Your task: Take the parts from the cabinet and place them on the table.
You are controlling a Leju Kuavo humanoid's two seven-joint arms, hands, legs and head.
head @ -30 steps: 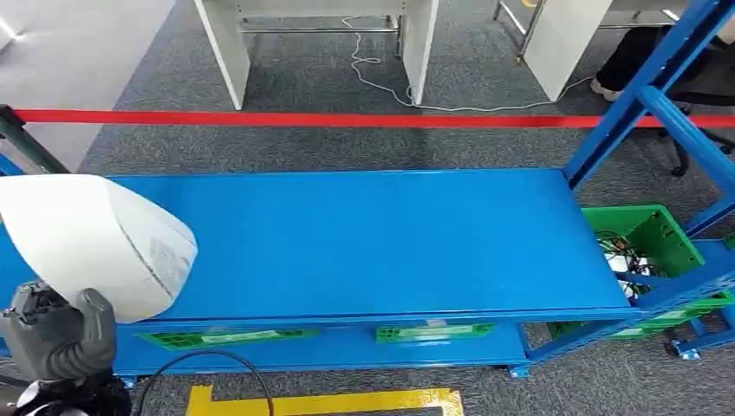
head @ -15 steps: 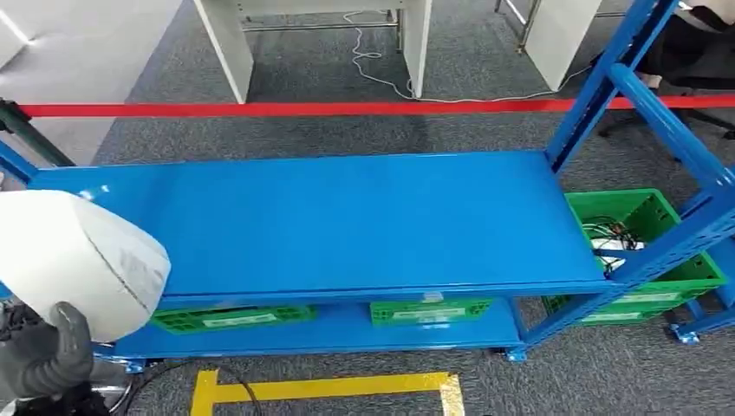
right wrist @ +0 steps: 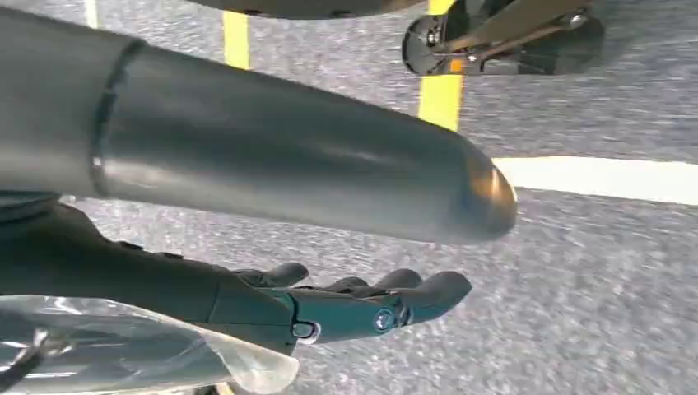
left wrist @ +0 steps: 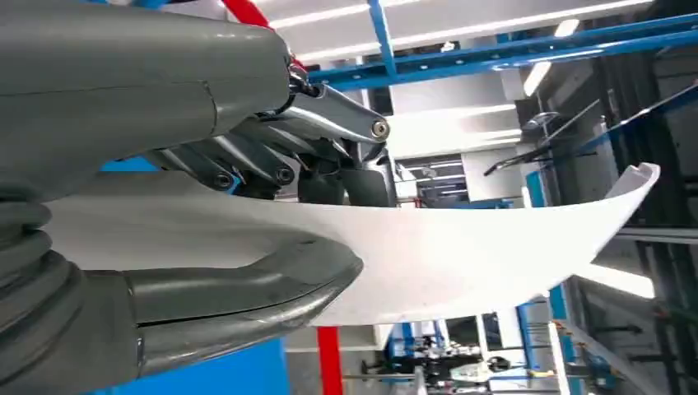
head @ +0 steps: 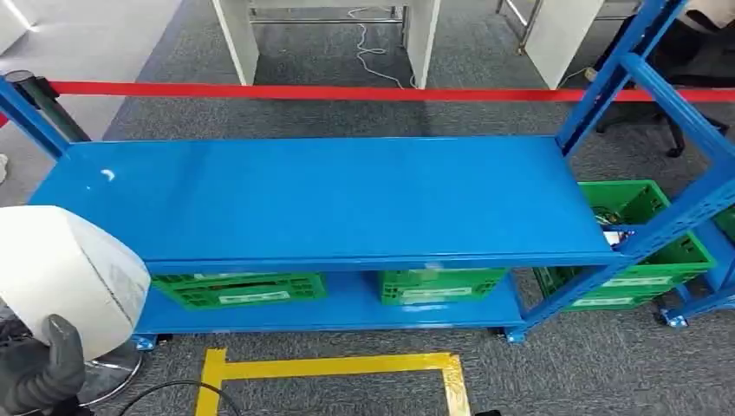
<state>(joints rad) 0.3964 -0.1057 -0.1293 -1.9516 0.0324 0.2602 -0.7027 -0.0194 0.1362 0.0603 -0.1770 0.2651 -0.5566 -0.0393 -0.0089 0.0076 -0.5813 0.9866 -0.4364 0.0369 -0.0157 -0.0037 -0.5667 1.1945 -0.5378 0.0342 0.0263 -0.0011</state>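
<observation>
My view has swung back off the blue shelf (head: 329, 199), so with my left hand (head: 39, 373) clamped on the white part (head: 65, 273) and my right hand (right wrist: 362, 309) loosely spread and empty, I judge I'm turning tableward.

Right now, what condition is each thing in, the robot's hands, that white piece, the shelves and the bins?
Left hand: grips the white curved part.
White curved part: held in the air, in front of the rack's near left end.
Right hand: holds nothing, fingers loosely extended, over grey floor.
Blue rack top shelf: bare.
Green crates: sitting on the lower shelf.
Green crate at right: holds cables.
</observation>
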